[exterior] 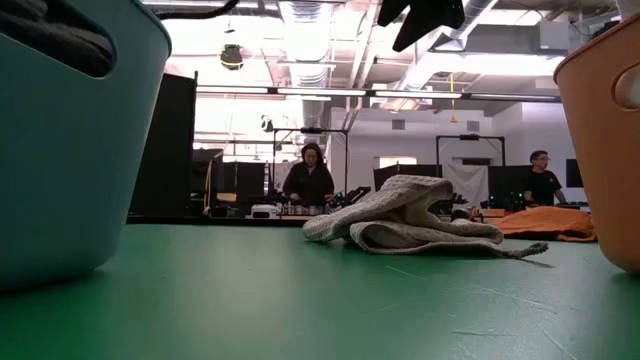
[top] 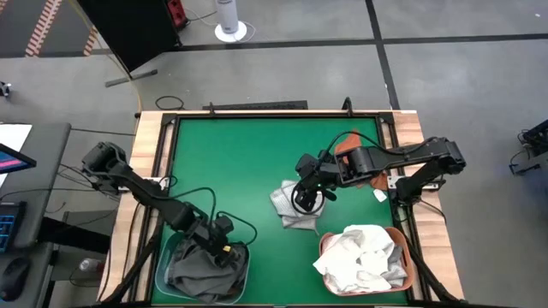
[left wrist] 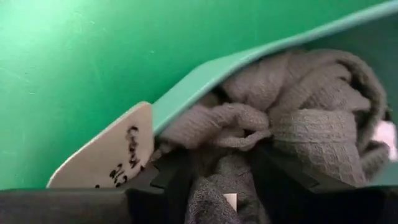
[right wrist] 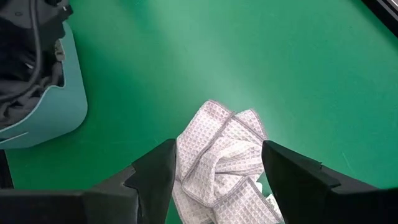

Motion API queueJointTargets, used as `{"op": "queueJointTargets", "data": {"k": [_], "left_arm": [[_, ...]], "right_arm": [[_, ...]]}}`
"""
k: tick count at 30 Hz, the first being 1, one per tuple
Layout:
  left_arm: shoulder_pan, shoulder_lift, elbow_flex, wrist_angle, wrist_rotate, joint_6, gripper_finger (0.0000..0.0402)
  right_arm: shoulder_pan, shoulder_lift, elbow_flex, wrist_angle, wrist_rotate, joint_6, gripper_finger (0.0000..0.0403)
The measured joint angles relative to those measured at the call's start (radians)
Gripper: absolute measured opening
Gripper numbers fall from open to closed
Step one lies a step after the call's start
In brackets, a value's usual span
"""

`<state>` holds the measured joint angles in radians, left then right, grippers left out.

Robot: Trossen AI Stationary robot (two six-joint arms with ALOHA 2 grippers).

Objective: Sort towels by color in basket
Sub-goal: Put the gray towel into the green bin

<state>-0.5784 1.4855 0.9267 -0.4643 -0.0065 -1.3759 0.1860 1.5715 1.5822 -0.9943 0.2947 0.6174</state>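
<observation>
A white towel with thin dark checks (top: 287,207) lies crumpled mid-table, also in the low view (exterior: 410,215) and the right wrist view (right wrist: 217,149). My right gripper (top: 306,198) hangs open above it, well clear in the low view (exterior: 420,15), a finger on either side (right wrist: 217,171). My left gripper (top: 224,248) is down in the teal basket (top: 163,265), open, with a fold of dark grey towel (left wrist: 298,118) between its fingers (left wrist: 221,186). A rust orange towel (top: 370,178) lies flat under the right arm. My left gripper has a fold of the dark grey towel (left wrist: 217,180) lying between its two fingers, which come from above into the basket. I cannot tell whether the fingers touch it. The towel rests on the other dark cloth in the basket.
The orange basket (top: 409,257) at the near right corner holds white towels (top: 364,257). The teal basket's rim (left wrist: 205,78) carries a pale label (left wrist: 112,155). Bare green tabletop (top: 231,154) lies between the baskets and toward the far edge. People stand in the room behind (exterior: 310,175).
</observation>
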Motion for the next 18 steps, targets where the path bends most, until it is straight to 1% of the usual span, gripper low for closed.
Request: {"op": "queueJointTargets", "data": {"k": [2,5,8,10,12,15,17,18], "left_arm": [[0.0,0.019,0.006,-0.002,-0.022,-0.023,0.0155],[0.0,0.025,0.018,-0.009,-0.024,-0.011,0.0155],[0.002,0.007,0.054,-0.06,-0.021,0.044,0.0155],[0.003,-0.019,0.101,-0.14,-0.032,0.11,0.0155],[0.007,-0.042,0.153,-0.257,-0.081,0.175,0.0154],[0.017,-0.078,0.226,-0.436,-0.214,0.226,0.0149],[0.031,-0.106,0.256,-0.49,-0.284,0.262,0.0146],[0.041,-0.119,0.265,-0.504,-0.298,0.284,0.0145]], "right_arm": [[0.0,0.0,0.0,0.0,0.0,0.0,0.0265],[0.0,0.0,0.0,0.0,0.0,0.0,0.0265],[0.0,0.0,0.0,0.0,0.0,0.0,0.0265],[0.0,0.0,0.0,0.001,0.0,0.0,0.0265],[0.0,0.0,0.0,0.004,0.0,-0.005,0.0265],[0.0,0.0,0.0,0.005,0.0,-0.013,0.0265],[0.0,0.0,0.0,0.006,0.001,-0.02,0.0265],[0.0,0.0,0.0,0.006,0.001,-0.021,0.0265]]}}
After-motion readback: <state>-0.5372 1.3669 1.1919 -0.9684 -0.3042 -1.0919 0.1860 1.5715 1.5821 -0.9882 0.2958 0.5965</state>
